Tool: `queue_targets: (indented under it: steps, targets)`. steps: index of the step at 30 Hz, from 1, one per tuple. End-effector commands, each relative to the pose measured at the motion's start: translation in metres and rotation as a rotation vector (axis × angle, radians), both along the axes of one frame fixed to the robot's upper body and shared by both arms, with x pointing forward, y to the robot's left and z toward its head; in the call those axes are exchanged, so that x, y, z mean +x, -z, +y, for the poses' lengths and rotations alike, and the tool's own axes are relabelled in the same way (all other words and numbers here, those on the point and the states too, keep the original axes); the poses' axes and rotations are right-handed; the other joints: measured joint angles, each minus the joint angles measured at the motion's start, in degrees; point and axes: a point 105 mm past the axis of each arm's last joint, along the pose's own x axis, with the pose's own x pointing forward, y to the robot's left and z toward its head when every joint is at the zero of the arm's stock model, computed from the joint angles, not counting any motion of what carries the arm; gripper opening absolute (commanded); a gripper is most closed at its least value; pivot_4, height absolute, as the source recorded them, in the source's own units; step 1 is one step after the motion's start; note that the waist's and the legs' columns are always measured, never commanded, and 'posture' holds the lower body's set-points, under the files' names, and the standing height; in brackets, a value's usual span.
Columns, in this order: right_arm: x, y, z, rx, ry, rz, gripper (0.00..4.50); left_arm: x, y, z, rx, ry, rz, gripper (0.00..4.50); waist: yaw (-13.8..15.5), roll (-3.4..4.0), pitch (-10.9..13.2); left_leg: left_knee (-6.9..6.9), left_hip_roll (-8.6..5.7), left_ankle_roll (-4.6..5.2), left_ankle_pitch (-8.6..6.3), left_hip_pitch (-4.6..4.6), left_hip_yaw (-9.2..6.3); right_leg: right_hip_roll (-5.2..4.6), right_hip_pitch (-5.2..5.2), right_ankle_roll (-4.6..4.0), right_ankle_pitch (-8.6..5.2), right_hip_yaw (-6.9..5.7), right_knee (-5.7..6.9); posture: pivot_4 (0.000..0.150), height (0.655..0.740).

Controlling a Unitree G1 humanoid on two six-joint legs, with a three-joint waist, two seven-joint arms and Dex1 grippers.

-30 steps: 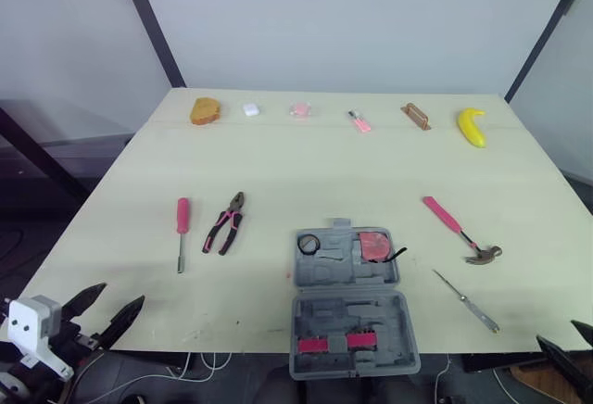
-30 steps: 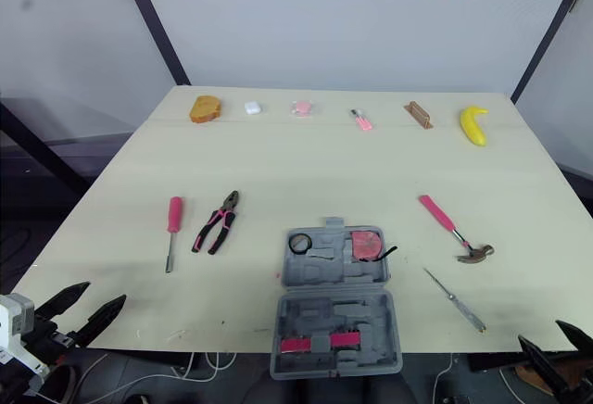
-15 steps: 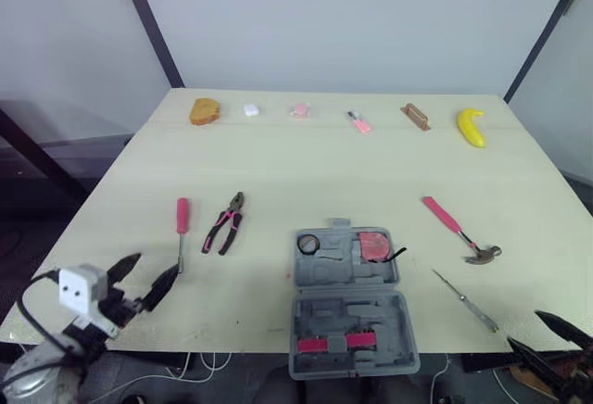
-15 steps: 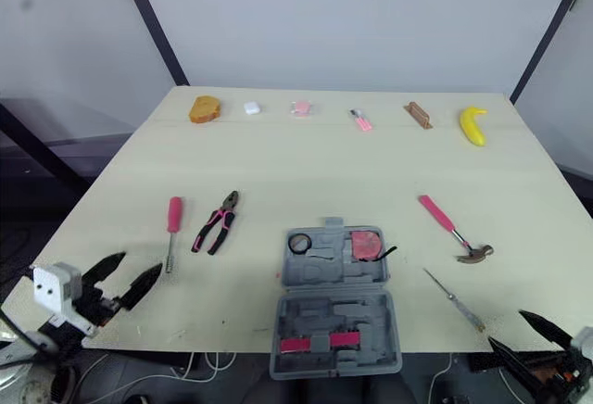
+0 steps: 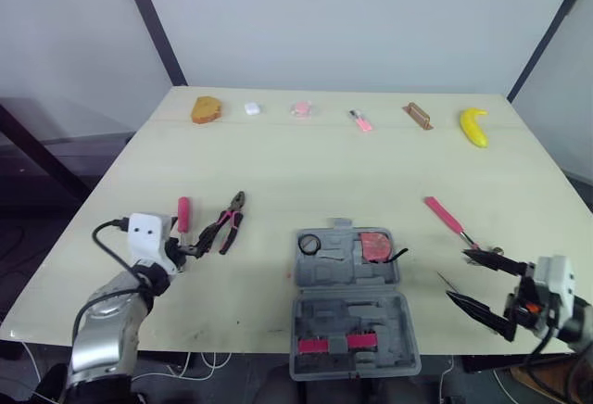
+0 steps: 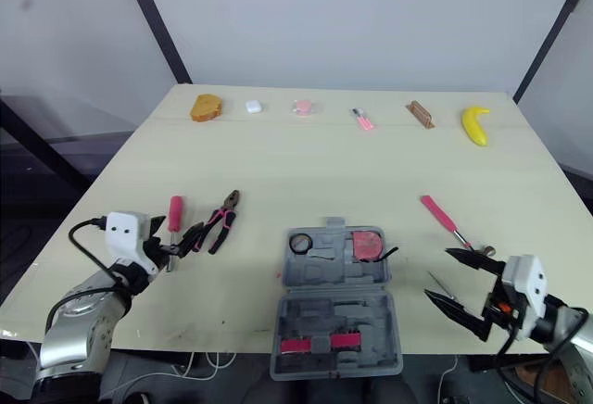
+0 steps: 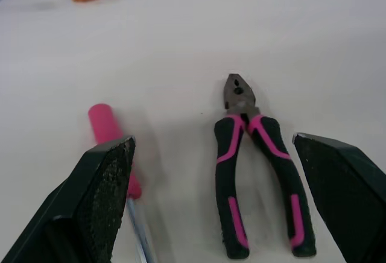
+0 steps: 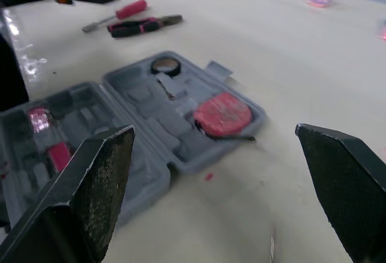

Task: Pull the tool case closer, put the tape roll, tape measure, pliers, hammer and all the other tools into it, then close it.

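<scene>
The grey tool case (image 5: 352, 316) lies open near the table's front edge. In its far half sit the black tape roll (image 5: 309, 243) and the red tape measure (image 5: 374, 245). My left gripper (image 5: 202, 240) is open, low over the table, between the pink-handled screwdriver (image 5: 182, 217) and the pink-and-black pliers (image 5: 225, 223); in the left wrist view the pliers (image 7: 253, 160) lie between its fingers. My right gripper (image 5: 471, 281) is open at the case's right, in front of the hammer (image 5: 447, 219), hiding its head and part of a thin screwdriver (image 5: 445, 281).
Along the far edge lie a piece of bread (image 5: 206, 109), a white bit (image 5: 250, 108), two small pink items (image 5: 299, 108), a wooden block (image 5: 416, 115) and a banana (image 5: 473, 126). Pink pieces (image 5: 334, 342) sit in the case's near half.
Both arms have come up from below the table's front edge. The left gripper moved forward to the pliers and screwdriver; the right moved in over the hammer's head.
</scene>
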Motion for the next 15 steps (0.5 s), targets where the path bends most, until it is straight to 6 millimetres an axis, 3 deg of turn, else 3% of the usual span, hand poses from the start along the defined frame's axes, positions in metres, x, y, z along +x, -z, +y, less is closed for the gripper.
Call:
queue_targets:
  steps: [1,7,15]
  targets:
    - [0.008,-0.023,0.025,0.011,-0.104,-0.074,4.49,0.01,-0.007,-0.01,0.03,0.003,0.01,4.5,-0.1,0.01,0.0,0.0,0.0,0.0,0.0,0.0,0.0,0.0,0.0,0.0,0.0,0.0,0.0,0.15,0.74]
    - [0.023,-0.046,0.047,0.018,-0.185,-0.139,4.49,0.025,0.002,-0.019,0.024,-0.029,0.084,4.5,-0.1,0.01,0.0,0.06,-0.05,0.0,0.0,-0.06,-0.09,0.0,-0.01,0.02,0.02,-0.08,0.03,0.15,0.74]
    - [0.029,-0.055,0.058,0.006,-0.197,-0.147,4.49,0.035,0.015,-0.024,0.026,-0.072,0.156,4.5,0.1,0.0,0.0,0.08,-0.08,-0.01,0.01,-0.24,-0.21,-0.04,-0.09,0.04,0.04,-0.16,-0.02,0.15,0.74]
